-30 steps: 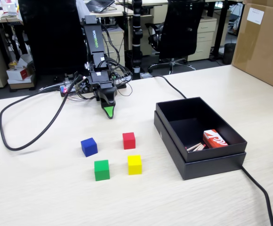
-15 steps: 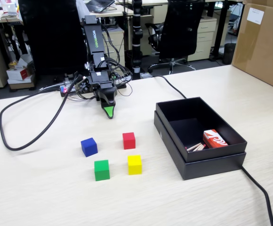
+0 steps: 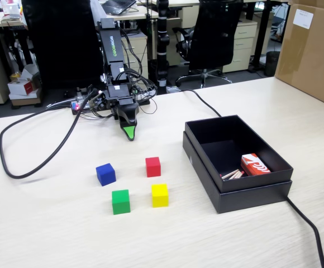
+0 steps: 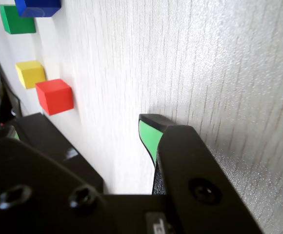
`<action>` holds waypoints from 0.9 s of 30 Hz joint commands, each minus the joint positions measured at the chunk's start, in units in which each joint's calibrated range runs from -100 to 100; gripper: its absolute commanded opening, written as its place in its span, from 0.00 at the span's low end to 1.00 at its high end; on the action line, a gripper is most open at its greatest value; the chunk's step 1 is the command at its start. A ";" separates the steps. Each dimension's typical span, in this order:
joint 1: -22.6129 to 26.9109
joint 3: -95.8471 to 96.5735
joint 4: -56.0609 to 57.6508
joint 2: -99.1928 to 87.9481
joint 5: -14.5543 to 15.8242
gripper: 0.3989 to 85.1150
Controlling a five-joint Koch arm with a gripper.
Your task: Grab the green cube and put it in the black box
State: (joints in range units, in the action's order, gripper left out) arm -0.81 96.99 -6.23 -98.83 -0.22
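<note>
From my remote seat, the only lettering I can make out is the white word running along the black upper arm segment in the fixed view, which looks like "WOWROBO". The red and white packet in the black box carries white markings too small to read, and the white label on the brown carton at far right is illegible.
</note>
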 commanded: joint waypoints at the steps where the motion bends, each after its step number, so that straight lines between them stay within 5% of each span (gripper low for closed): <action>1: 0.00 0.75 1.18 0.44 -0.05 0.57; 27: 0.83 0.47 1.27 0.56 0.00 0.57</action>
State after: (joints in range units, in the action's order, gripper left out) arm 0.12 96.99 -6.16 -98.83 -0.22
